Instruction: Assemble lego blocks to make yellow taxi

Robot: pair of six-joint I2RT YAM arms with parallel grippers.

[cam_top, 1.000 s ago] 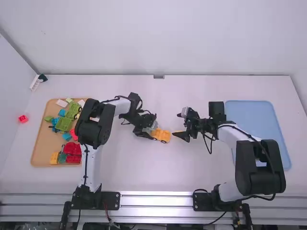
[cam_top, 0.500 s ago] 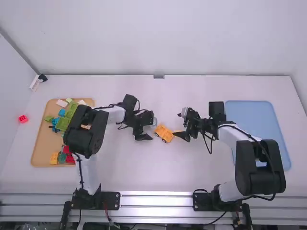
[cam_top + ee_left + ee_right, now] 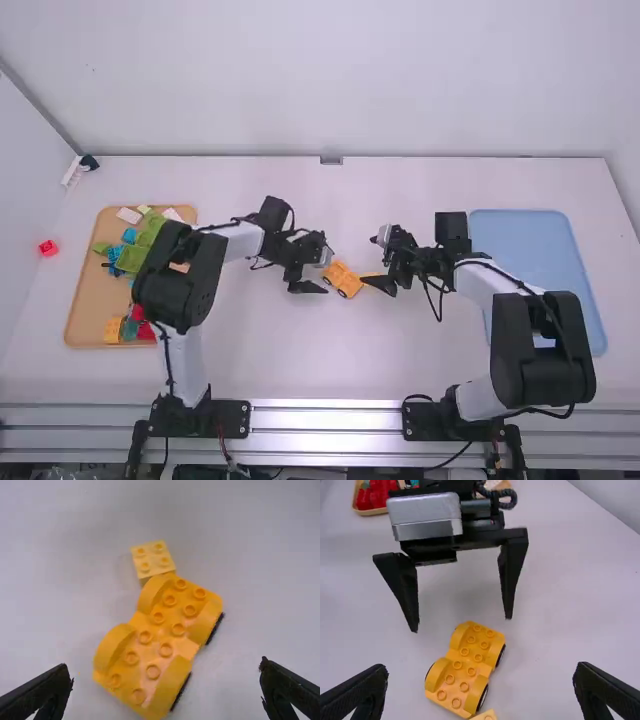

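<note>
Car base lying askew between two open grippers

Near the middle of the high view, the left gripper [image 3: 327,272] is hanging with its fingers spread, just left of the orange-yellow car base [image 3: 343,280]. The right gripper [image 3: 372,259], its fingers also apart, is waiting on the other side, the farther of the two from the base. The base is resting on the white surface [image 3: 300,360], studs up, its long axis running from upper left to lower right. A small yellow brick [image 3: 152,560] is sitting by the base's end nearer the right gripper (whether they are touching, I cannot tell).

The left gripper's closing line is crossing that long axis at a slant, so a grasp across the narrow width is probably needing a small wrist twist first. The brick is looking like the right gripper's easier reach.

Farther off, loose blocks [image 3: 130,258] are filling much of the brown tray [image 3: 88,300] at the left, and a blue tray [image 3: 520,240] is lying at the right. No lettering is showing legibly on the base or brick.
</note>
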